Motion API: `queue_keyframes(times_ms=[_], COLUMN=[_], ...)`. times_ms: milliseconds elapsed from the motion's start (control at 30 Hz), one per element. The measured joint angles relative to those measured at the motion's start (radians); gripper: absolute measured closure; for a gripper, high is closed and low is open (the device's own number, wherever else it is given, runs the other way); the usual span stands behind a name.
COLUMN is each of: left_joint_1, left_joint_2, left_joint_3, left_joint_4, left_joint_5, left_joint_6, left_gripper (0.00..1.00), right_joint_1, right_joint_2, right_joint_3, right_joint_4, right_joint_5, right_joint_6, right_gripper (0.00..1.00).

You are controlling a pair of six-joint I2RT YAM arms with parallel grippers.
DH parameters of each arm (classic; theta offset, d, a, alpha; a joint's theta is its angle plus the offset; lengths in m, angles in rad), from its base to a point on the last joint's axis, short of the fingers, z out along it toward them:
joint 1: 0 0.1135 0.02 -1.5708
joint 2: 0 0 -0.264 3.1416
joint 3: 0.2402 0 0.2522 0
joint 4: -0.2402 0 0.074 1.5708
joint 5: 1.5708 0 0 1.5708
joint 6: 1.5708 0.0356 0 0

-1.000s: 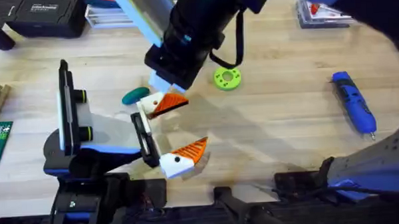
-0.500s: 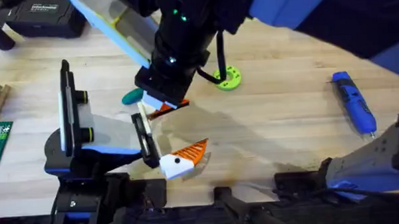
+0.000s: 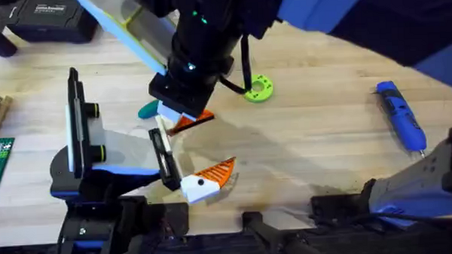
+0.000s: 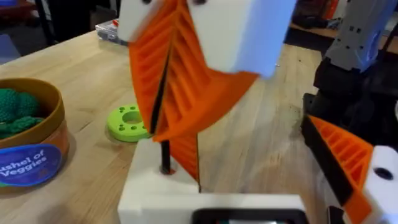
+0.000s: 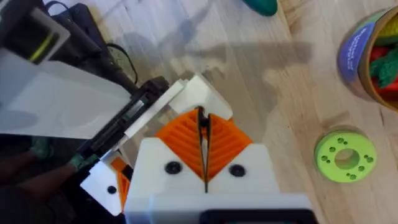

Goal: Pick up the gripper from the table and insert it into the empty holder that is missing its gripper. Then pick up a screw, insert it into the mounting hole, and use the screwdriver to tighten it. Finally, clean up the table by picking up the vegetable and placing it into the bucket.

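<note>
R hand [image 5: 204,163] clenched, seemingly pinching sth thin, right over holder [image 5: 200,93]. L hand [image 3: 183,162]: grip can't tell. Vegetable [image 3: 148,109] just beside holder; screwdriver [image 3: 401,125] well apart.

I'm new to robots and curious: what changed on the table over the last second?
The right claw, shut on a thin dark screw, slid left and closer over the white holder, covering more of the orange. The vegetable, screwdriver and green disc stayed put.
</note>
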Motion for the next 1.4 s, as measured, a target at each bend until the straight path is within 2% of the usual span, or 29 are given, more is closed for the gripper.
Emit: queue_keyframes(times_ms=[1400], left_joint_1=[0.0], left_joint_2=[0.0], left_joint_3=[0.0], left_joint_4=[-0.007], left_joint_5=[0.0], left_joint_6=[-0.003], left_gripper=[0.015], right_joint_1=[0.004], right_joint_2=[0.033], right_joint_3=[0.002], right_joint_4=[-0.008], right_joint_5=[0.014], right_joint_6=[0.0], right_gripper=[0.996])
